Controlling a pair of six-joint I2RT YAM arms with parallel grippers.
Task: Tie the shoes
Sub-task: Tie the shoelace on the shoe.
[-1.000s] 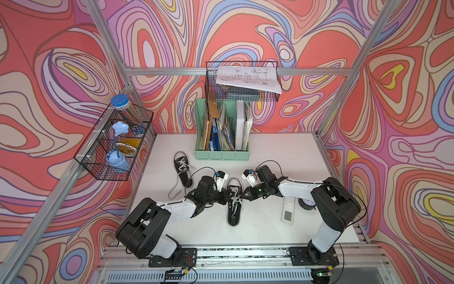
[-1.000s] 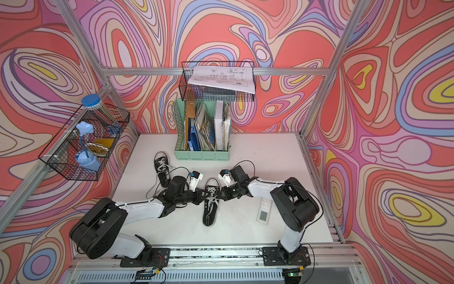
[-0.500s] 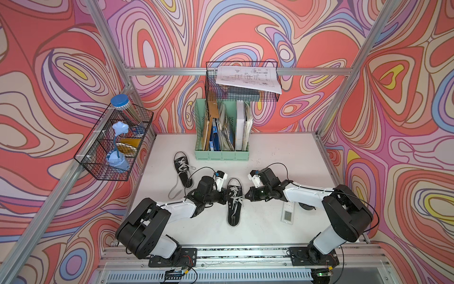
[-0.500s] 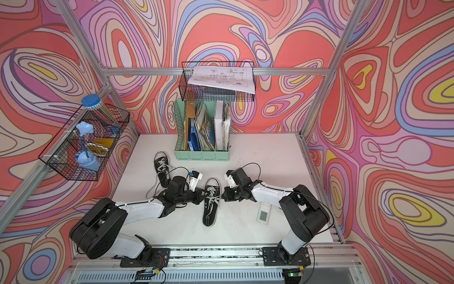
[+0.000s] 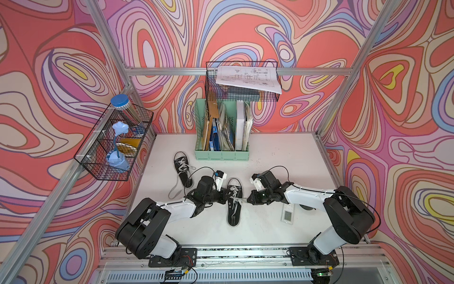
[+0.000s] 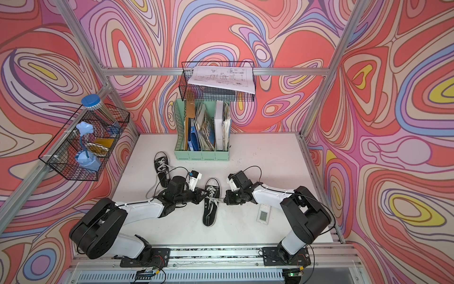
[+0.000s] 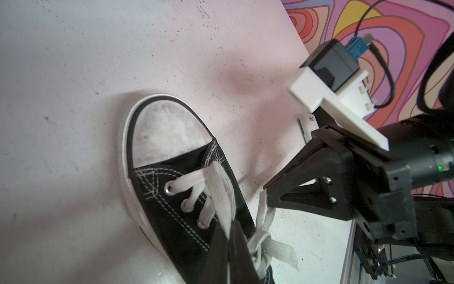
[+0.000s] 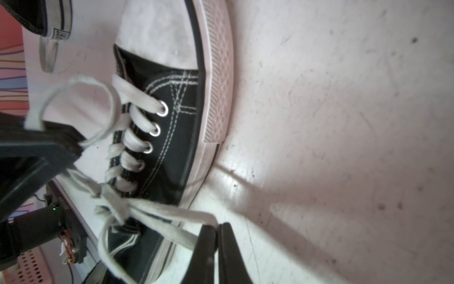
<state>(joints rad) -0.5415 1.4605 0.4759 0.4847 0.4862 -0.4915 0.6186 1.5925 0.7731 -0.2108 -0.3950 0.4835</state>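
The shoes (image 5: 234, 211), small black canvas low-top sneakers with white laces, lie on the white table (image 5: 282, 159): the near shoe (image 6: 210, 216) mid-table toward the front edge, the far shoe (image 5: 183, 172) by the left edge, laces loose. The left gripper (image 5: 224, 195) is clamped on a flat lace loop (image 7: 221, 186), while the right gripper (image 8: 217, 227) pinches the opposite lace strand (image 8: 177, 216) only at its tips, jaws barely parted. Pulling outward could slip that strand free, or drag a loop through the slack knot.

at frame centre, the left gripper (image 5: 224, 194) and right gripper (image 5: 248, 200) flank the near shoe (image 5: 233, 214), each apparently pinching its white laces (image 5: 235, 199).
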